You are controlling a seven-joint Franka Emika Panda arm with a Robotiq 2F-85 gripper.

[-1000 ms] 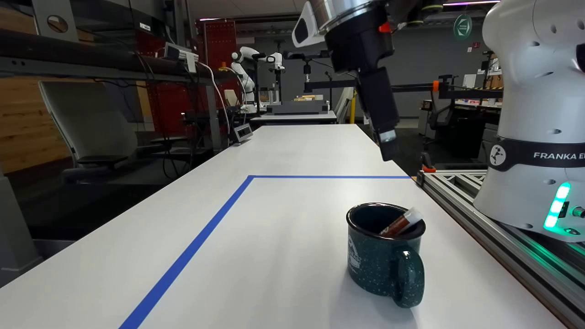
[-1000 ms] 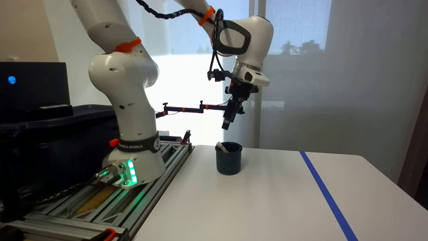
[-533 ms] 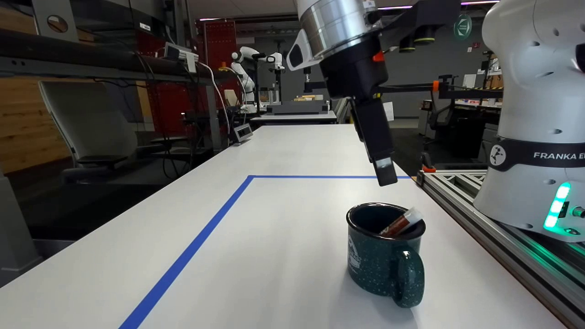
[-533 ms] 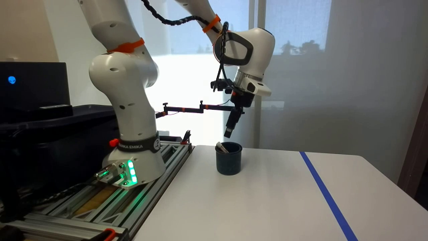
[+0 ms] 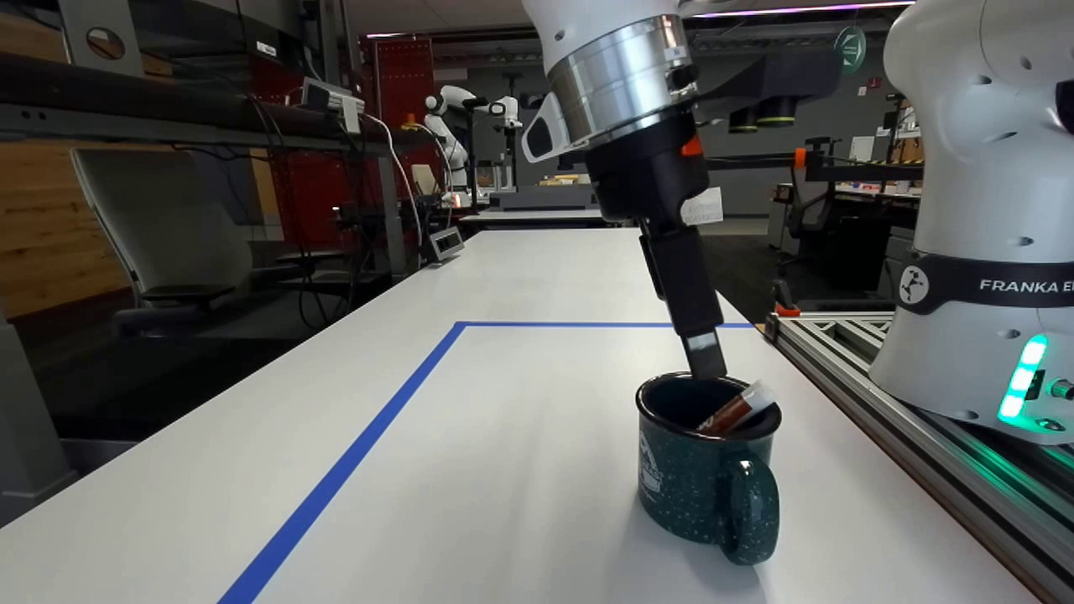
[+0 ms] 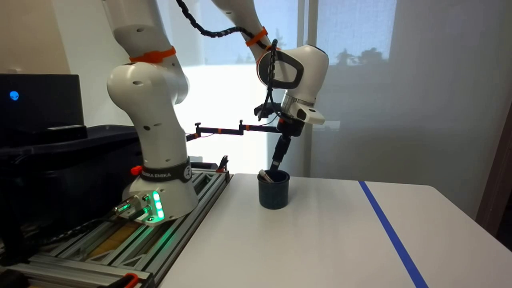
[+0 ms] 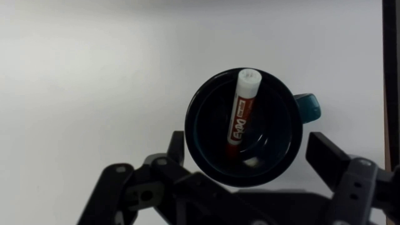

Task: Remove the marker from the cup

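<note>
Leaning inside the speckled dark-green glossy mug (image 5: 688, 491) near a corner of the white counter (image 6: 328, 236), the slim red-and-white plastic marker (image 7: 241, 114) should prove light, stiff, slippery; pinch high on its barrel (image 7: 245, 102). The black 2-fingered gripper (image 7: 249, 151) hangs spread wide, gripping nothing.

Arm (image 6: 146, 88) stood just off the robot-side edge of the tabletop (image 6: 328, 240), base light (image 6: 158, 205) green. Forearm (image 6: 241, 15) reached out over it, wrist (image 6: 314, 68) bent down toward the far corner on that side in an exterior view. Gripper (image 7: 246, 146) hung low, tips angled back toward the robot-side edge; jaws spread wide in wrist view.
</note>
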